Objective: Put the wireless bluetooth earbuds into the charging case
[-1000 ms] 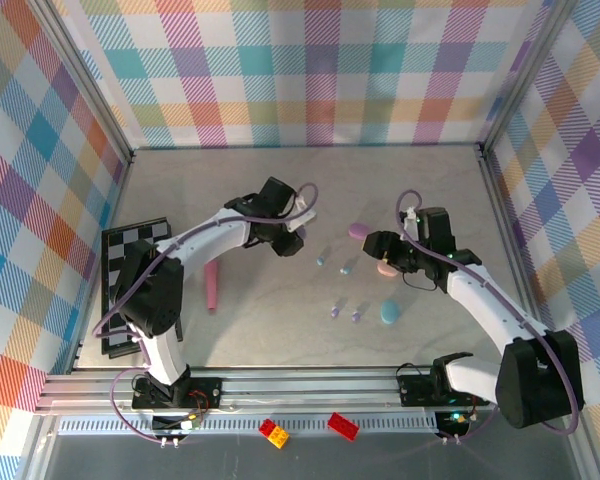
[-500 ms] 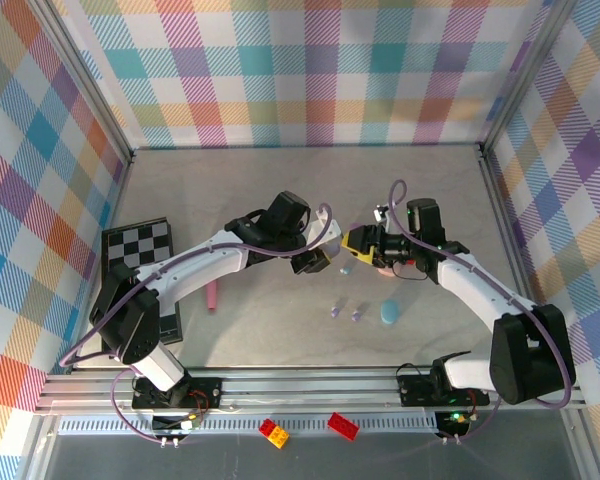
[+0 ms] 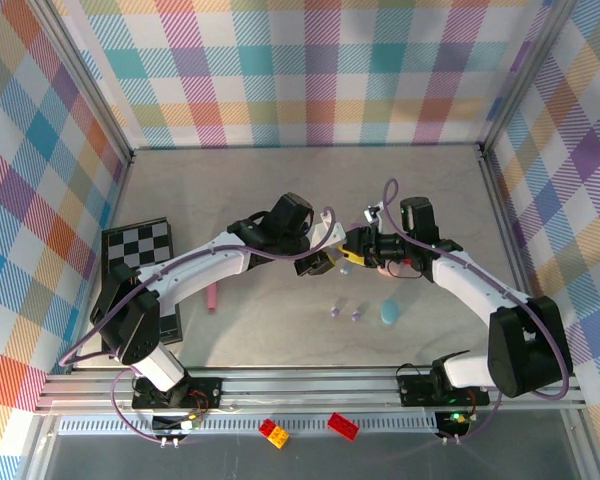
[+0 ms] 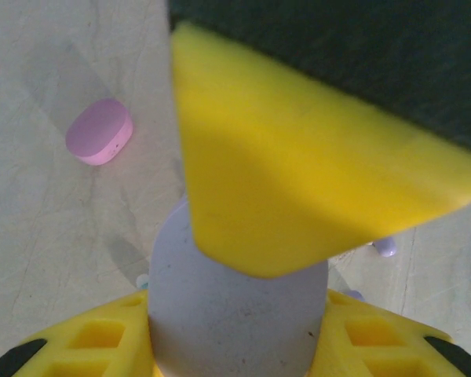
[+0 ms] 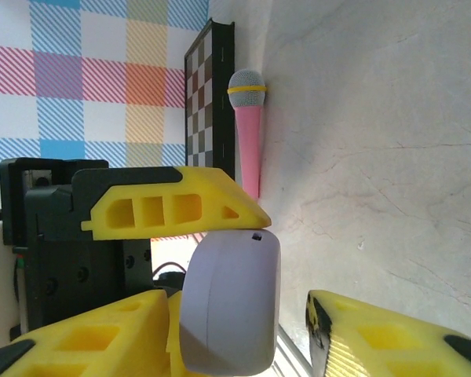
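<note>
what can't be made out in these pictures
- Top view: the left gripper and right gripper overlap, hiding how the lavender case is held.
- Left wrist: a blurred yellow finger covers the case's top; the bottom edge cuts off its base.
- Top view: earbuds too small for detail.

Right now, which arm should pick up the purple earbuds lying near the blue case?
Left, probably. The left gripper is clamped on the pale purple case. The right gripper is closing on that case to take it, so the left should soon be free to go down to the earbuds.

Plaid walls [image 3: 310, 70], (perhaps marbled) tabletop [image 3: 210, 190]
</note>
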